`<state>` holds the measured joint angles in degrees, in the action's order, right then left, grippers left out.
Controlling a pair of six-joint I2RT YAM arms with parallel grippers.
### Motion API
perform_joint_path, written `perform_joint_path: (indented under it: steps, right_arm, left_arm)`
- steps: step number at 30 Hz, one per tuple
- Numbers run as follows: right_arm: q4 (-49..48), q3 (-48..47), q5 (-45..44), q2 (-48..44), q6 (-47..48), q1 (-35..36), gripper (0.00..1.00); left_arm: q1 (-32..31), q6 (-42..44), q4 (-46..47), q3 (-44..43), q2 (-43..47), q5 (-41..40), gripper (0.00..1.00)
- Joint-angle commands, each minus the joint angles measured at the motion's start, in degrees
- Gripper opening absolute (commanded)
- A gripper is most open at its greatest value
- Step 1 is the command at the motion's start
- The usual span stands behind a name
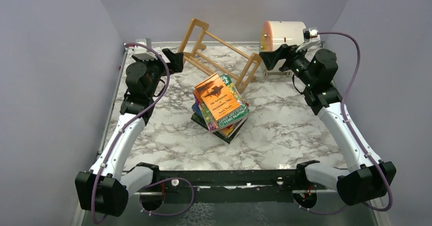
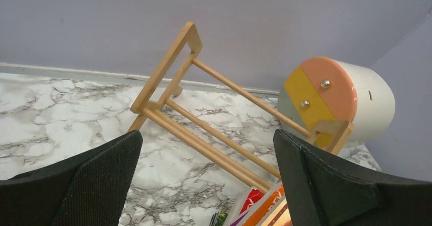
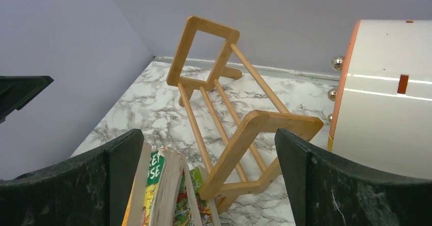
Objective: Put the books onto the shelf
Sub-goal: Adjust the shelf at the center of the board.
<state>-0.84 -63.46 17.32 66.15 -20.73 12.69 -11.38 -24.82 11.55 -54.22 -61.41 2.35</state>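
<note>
Arm bases sit at the near edge, both arms reaching up the sides of the marble table (image 1: pixel 285 129). Mid-table is the books (image 1: pixel 220 106): 1 messy fanned pile, orange cover on top, green, red and dark covers sticking out under it at different angles. None are on the shelf yet.

Left gripper (image 1: pixel 173 60) hovers at the far left, jaws wide apart, nothing between them. Right gripper (image 1: pixel 272 58) is at the far right, also spread fully and empty. Both wrist views look past the fingers at the rack.

Further back, the shelf (image 1: pixel 219 58) lies diagonal to the table edges and looks tilted; can't tell if it's properly on its feet. Its right end piece is just beside the pile's far edge; can't tell if they touch. Cream drum (image 1: pixel 282 35) sits at the back right, close beside that same end piece.

Likely risks:
- Pile is skewed, so pinching 1 book could drag or spill the neighbours.
- Thin paperbacks may flop or slide out of a 2-finger pinch.
- Rack looks light and open, so a nudge from a book or finger could shove or tip it, and books could drop between the rails.
- Drum crowds the right end, so the right arm has little room.
- 2 arms heading for the same pile could clash.
</note>
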Motion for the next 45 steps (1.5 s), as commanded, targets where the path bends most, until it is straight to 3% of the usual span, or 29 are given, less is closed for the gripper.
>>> perform_joint_path:
  steps: [1, 10, 21, 34, 39, 45]
  right_arm:
    - [-0.39, -0.31, -1.63, -0.47, 0.3, -0.03, 1.0]
    - [-0.6, -1.52, -0.27, 1.55, 0.04, -0.08, 1.0]
    - [-1.07, -1.24, -0.27, 2.79, 0.39, -0.03, 1.0]
    - [7.94, -7.51, 0.51, 10.06, 0.39, -0.03, 0.96]
    - [10.65, -8.29, -0.16, 11.19, 0.47, 0.14, 1.0]
    - [2.92, -1.29, 3.0, 5.96, -1.15, 0.14, 1.0]
  left_arm:
    - [-0.05, 0.23, 4.27, 3.3, 3.4, 0.29, 0.99]
    - [-0.05, 2.41, 5.52, 4.74, 7.01, -2.36, 0.99]
    - [-0.05, 1.64, 4.11, 3.12, 5.16, -1.78, 0.98]
    - [-0.05, -0.09, 4.47, 1.7, 0.32, 0.96, 0.95]
    - [-0.09, -1.7, 3.59, 0.86, -1.31, 2.49, 0.95]
    - [-0.05, -4.12, 4.72, 1.24, -2.29, 2.37, 0.99]
